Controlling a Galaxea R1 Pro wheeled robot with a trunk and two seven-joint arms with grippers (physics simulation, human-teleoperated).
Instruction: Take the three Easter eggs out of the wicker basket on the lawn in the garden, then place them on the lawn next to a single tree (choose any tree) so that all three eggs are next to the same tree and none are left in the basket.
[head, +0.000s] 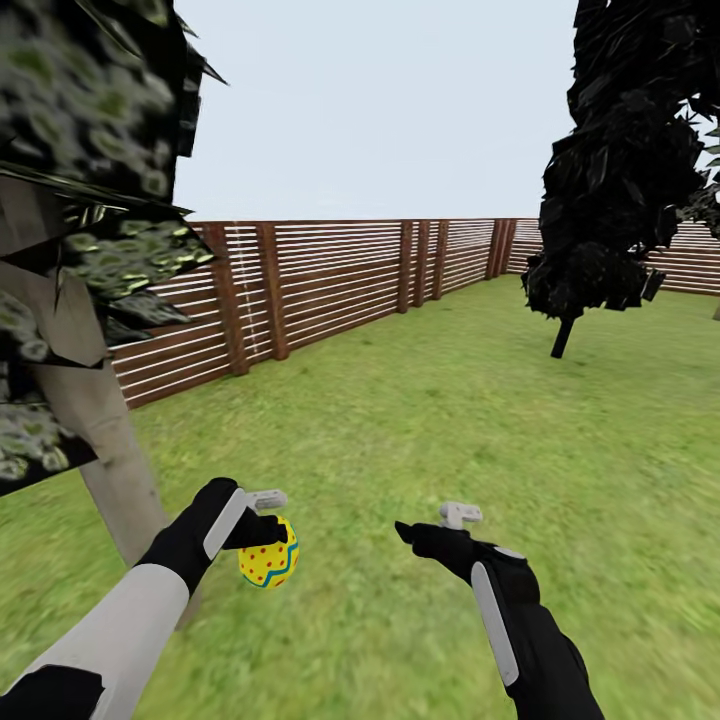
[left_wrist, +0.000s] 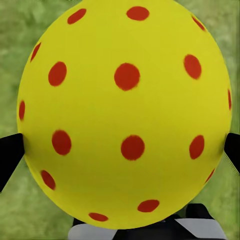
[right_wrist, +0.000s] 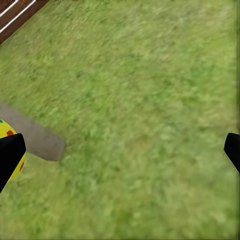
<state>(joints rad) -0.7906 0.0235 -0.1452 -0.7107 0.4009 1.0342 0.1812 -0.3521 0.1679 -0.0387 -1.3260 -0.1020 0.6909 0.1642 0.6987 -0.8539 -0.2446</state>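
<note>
The left tool (head: 262, 528) grips a yellow red-dotted egg (head: 268, 563) above the lawn (head: 420, 420) just beside the tree (head: 105, 430) trunk; the right tool (head: 432, 526) hangs spread wide, holding nothing, above bare grass.

Behind my patch there's a brown slatted fence (head: 340, 285) running across the back and bending at a far corner, with a washed-out pale sky (head: 380, 110) above it. Off to my right stands a dark columnar tree (head: 625, 160) on a skinny leaning stem, well apart from the fence, with a bit of other greenery (head: 708, 205) peeking past it.
</note>
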